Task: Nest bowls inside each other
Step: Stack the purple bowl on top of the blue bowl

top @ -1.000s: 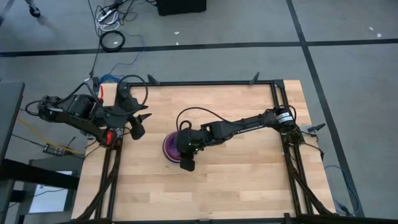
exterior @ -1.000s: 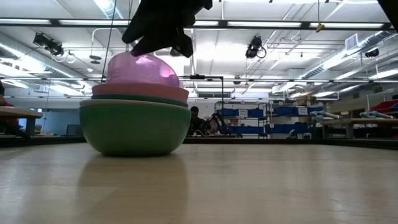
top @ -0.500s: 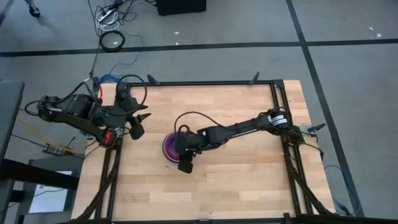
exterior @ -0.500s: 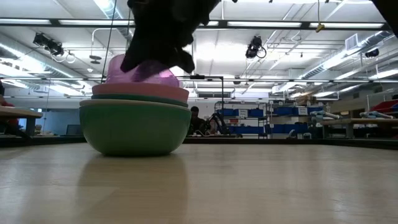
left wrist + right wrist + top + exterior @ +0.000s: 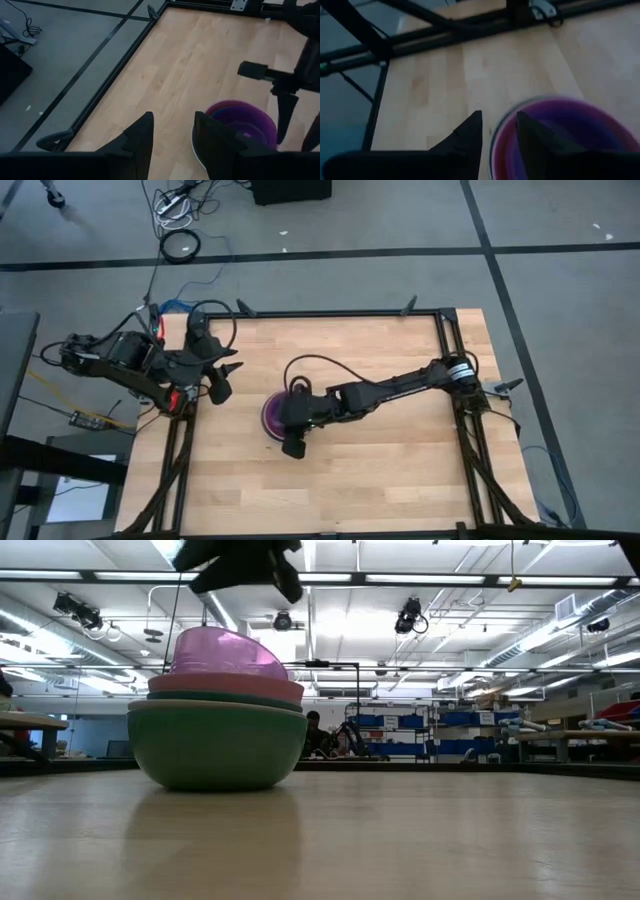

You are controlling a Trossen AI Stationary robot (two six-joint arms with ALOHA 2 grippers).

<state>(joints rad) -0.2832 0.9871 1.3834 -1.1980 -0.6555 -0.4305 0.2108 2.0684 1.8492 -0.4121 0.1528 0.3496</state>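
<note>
- Nested bowls point(image 5: 216, 720): purple tilted atop pink, teal, sage green.
- Right pincer point(image 5: 292, 442) above them, fingers apart, empty; left pincer point(image 5: 222, 385) apart.
- Pale wooden counter point(image 5: 380, 470); workshop behind.

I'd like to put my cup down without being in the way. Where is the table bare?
Bare wood runs along the front and back of the table and across the right half beyond the right arm. It is crowded at the bowl stack, where the right gripper hovers, and near the left gripper.

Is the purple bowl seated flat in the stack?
No, tilted. In the low view the purple bowl sits slanted above the pink bowl's rim, one side higher.
</note>
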